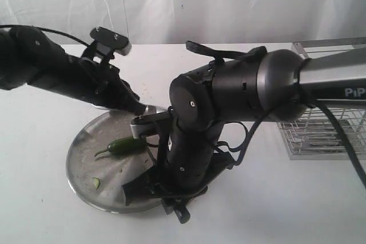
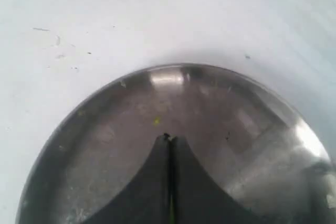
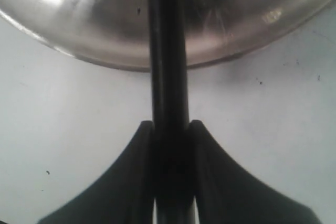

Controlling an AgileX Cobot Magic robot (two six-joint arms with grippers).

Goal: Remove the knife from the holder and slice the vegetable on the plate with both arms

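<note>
Nearest the camera, the right arm [image 1: 229, 95] reaches in from the right and bends down over the near right side of the plate [image 1: 91, 152], hiding that part of it. The right gripper [image 3: 169, 127] is clamped on the knife [image 3: 168, 51]. In the right wrist view its two black fingers [image 3: 131, 171] press on either side of a narrow dark strip, seen edge-on. The strip runs straight out from the fingers, across the rim and over the plate's shiny floor. Whether the knife touches the plate cannot be told.

On the middle of the plate, just left of the right arm, lies the vegetable [image 1: 123, 146], dark green, with its thin stem pointing left. A small pale green slice [image 1: 96, 183] sits apart from it, nearer the plate's near left rim.

The left gripper [image 2: 168, 142] has its fingers pressed together with a thin sliver of green showing between them. It hangs low over the far side of the plate, above bare metal and a tiny yellow-green speck [image 2: 156, 121]. The left arm [image 1: 57, 70] slants in from the far left.

At the right edge of the scene, well apart from the plate, the silver wire holder [image 1: 320, 130] stands on the white table [image 1: 286, 210], partly behind the right arm. A white cloth [image 1: 229, 4] hangs along the far side.
</note>
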